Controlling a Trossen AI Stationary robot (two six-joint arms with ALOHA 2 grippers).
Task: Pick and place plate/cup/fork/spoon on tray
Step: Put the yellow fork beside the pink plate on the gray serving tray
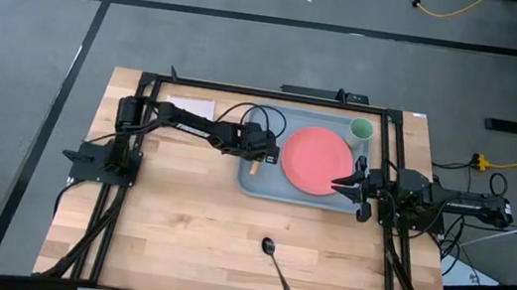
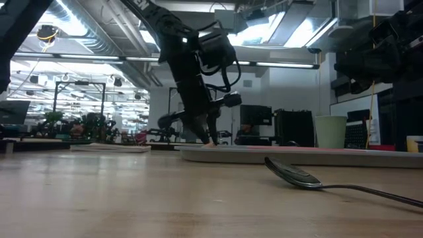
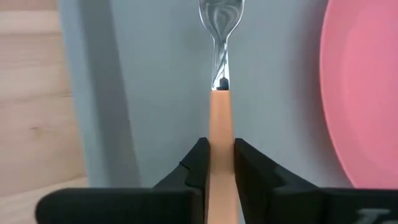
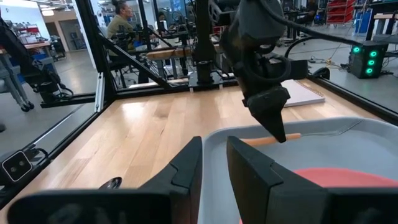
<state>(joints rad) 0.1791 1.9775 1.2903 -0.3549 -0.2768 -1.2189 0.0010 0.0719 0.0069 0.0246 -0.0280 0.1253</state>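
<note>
The left end effector [image 1: 259, 155] is clamped on the orange handle of the fork [image 3: 219, 93], holding it low over the left strip of the tray [image 1: 252, 180], just beside the plate [image 1: 317, 160]. If it lets go with the fork tilted, the metal head could land on the plate's edge or the raised rim and slide off. The cup [image 1: 361, 131] stands in the tray's far corner. The spoon [image 1: 275, 262] lies on the bench [image 1: 178, 225], well apart. The right end effector [image 1: 351, 186] waits at the tray's right edge, fingers slightly parted, holding nothing; a sideways swing would pass above the plate.
</note>
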